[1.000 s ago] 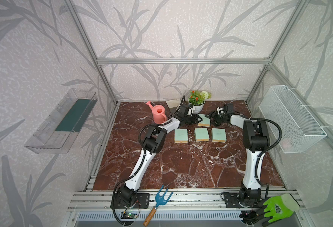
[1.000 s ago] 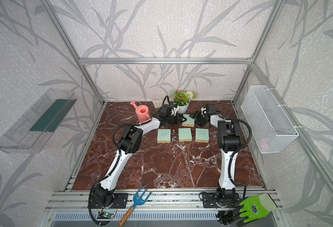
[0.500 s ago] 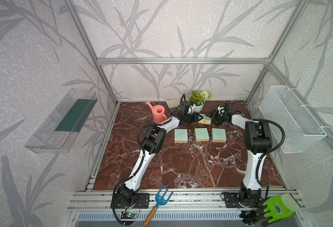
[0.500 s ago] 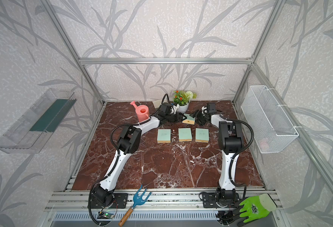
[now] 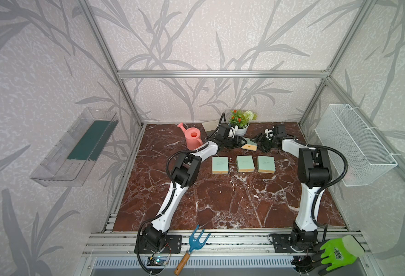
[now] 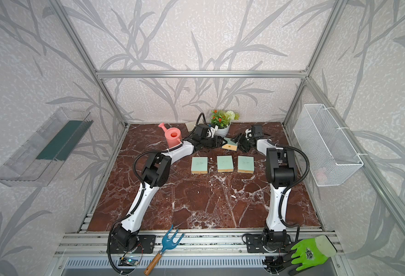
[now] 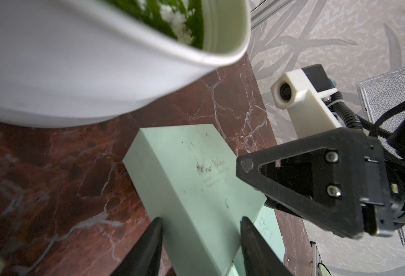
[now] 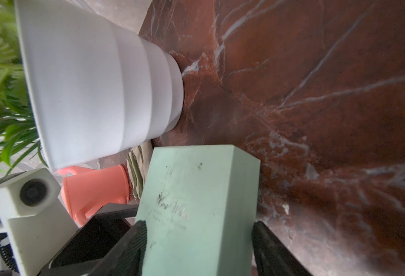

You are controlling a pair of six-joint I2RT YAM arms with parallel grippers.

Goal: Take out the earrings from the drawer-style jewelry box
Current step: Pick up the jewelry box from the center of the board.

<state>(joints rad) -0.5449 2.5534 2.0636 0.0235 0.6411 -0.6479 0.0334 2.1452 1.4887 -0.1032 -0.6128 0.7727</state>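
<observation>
A mint-green drawer-style jewelry box (image 5: pixel 249 146) (image 6: pixel 230 145) hangs tilted above the red marble at the back, near the flower pot. My left gripper (image 5: pixel 239 143) (image 7: pixel 201 218) is shut on its one end and my right gripper (image 5: pixel 258 143) (image 8: pixel 198 222) on the other, fingers pressed to opposite sides. Faint script marks the box's lid (image 7: pixel 196 172) (image 8: pixel 191 191). The earrings are hidden. A tiny pale speck (image 5: pixel 230 158) lies on the marble between two closed boxes; I cannot tell what it is.
Three closed mint boxes (image 5: pixel 220 164) (image 5: pixel 245 163) (image 5: pixel 266 164) lie in a row in front of the grippers. A white flower pot (image 5: pixel 240 130) stands right behind them, and a pink watering can (image 5: pixel 193 138) to the left. A wire basket (image 5: pixel 354 145) hangs on the right wall.
The box lay flat on the marble a second ago; both grippers have since raised and tilted it, shifting slightly toward the pot. The right jaws have narrowed a little.
</observation>
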